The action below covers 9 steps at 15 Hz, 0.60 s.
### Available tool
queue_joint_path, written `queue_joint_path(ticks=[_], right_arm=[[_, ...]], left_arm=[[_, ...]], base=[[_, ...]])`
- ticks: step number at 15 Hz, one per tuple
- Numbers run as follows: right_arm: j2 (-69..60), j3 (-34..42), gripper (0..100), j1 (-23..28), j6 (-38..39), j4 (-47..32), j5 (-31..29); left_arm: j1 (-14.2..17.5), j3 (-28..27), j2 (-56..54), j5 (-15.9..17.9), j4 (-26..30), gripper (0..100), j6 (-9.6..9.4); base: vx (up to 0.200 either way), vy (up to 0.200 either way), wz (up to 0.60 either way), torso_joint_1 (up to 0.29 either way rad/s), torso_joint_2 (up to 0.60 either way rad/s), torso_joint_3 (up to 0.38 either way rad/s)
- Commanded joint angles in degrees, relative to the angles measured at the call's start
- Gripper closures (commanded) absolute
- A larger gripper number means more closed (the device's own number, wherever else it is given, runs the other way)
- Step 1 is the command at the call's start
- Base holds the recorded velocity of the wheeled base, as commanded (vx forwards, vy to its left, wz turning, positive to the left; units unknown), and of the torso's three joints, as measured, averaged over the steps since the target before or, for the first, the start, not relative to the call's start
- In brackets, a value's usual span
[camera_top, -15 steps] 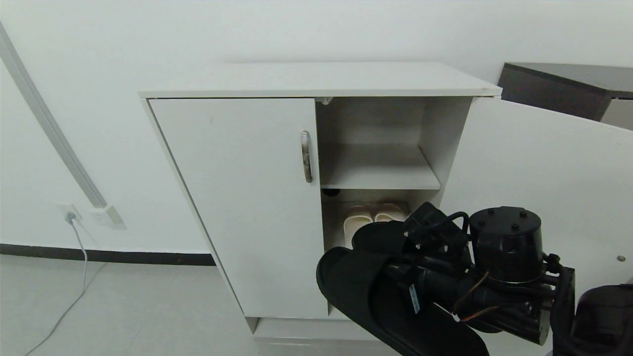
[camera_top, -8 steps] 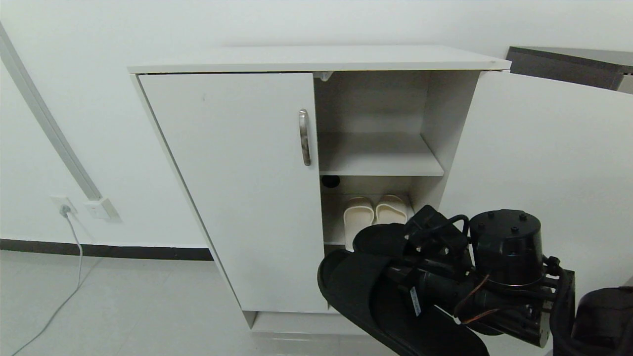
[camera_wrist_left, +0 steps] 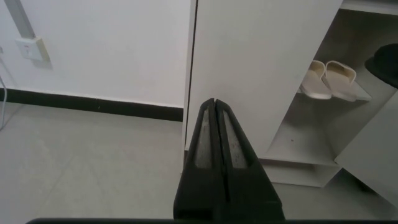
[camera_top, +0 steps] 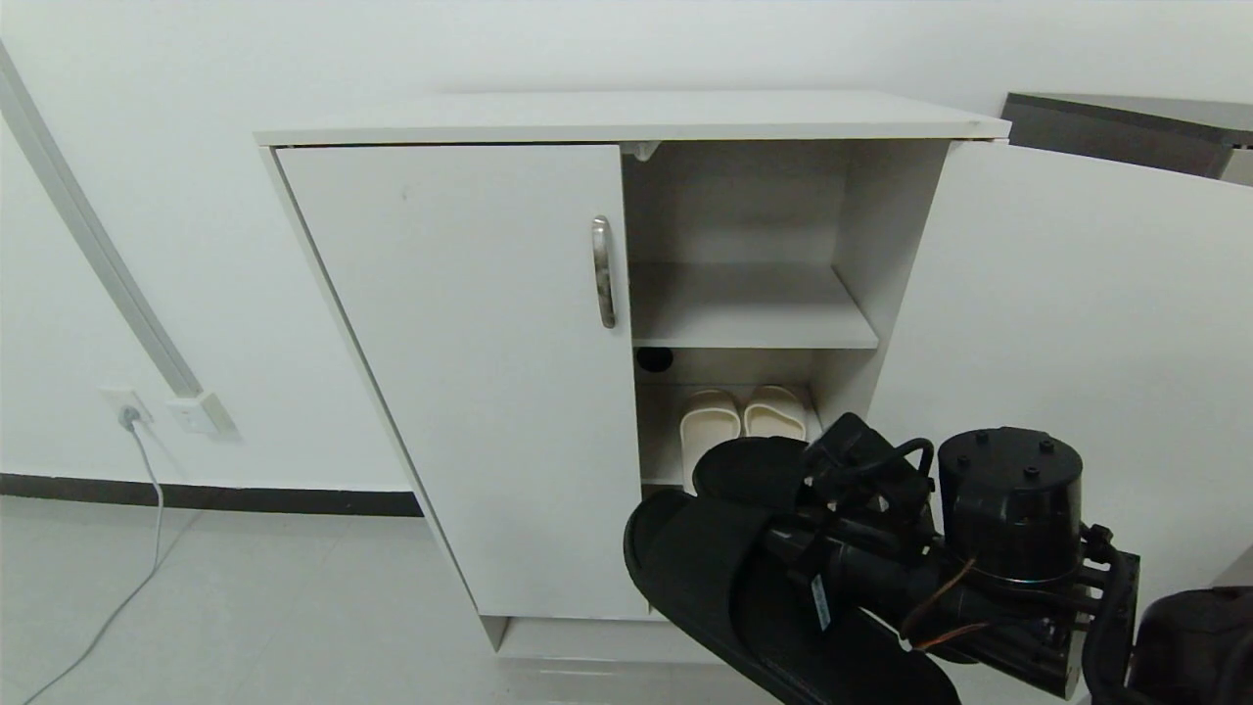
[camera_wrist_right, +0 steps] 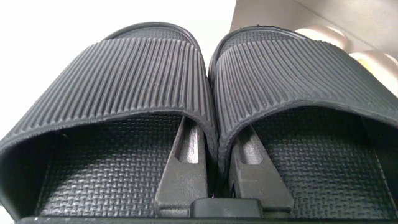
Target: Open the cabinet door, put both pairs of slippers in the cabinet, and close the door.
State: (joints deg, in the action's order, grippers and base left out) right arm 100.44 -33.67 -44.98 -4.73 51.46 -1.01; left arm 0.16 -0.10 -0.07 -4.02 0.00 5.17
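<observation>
The white cabinet (camera_top: 626,116) has its left door (camera_top: 470,392) closed and its right door (camera_top: 1077,323) swung wide. A cream pair of slippers (camera_top: 741,419) lies on the lower shelf, also seen from the left wrist as cream slippers (camera_wrist_left: 329,78). My right gripper (camera_wrist_right: 214,158) is shut on the black pair of slippers (camera_wrist_right: 205,81), one finger (camera_wrist_right: 183,168) inside each strap, pinching their inner sides together. In the head view the black slippers (camera_top: 719,558) hang in front of the opening, below the cream pair. My left gripper (camera_wrist_left: 215,124) is shut and holds nothing, low before the closed door.
An upper shelf (camera_top: 749,313) inside the cabinet is bare. A metal handle (camera_top: 603,272) sits on the closed door. A wall socket with a cable (camera_top: 127,416) is at the left, above open floor (camera_top: 245,607). A dark piece of furniture (camera_top: 1126,127) stands behind the open door.
The head camera shifted, so the cabinet sits higher and larger in view. My right arm with the black slippers has sunk slightly; its grip is unchanged.
</observation>
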Motion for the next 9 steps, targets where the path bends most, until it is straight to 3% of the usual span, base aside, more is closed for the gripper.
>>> queue_joint_path(ticks=[1, 9], right_arm=[[0.6, 0.3, 100, -0.3, 0.0, 0.0, 0.0], [0.8, 2.0, 100, -1.2, -1.8, 1.7, 0.6]], left_arm=[[0.0, 0.0, 0.1, 0.0, 0.0, 100, 0.02], [0.0, 0.0, 0.1, -0.1, -0.1, 100, 0.28]], base=[[0.000, 0.000, 0.00, 0.000, 0.00, 0.000], [0.000, 0.000, 0.00, 0.000, 0.00, 0.000]])
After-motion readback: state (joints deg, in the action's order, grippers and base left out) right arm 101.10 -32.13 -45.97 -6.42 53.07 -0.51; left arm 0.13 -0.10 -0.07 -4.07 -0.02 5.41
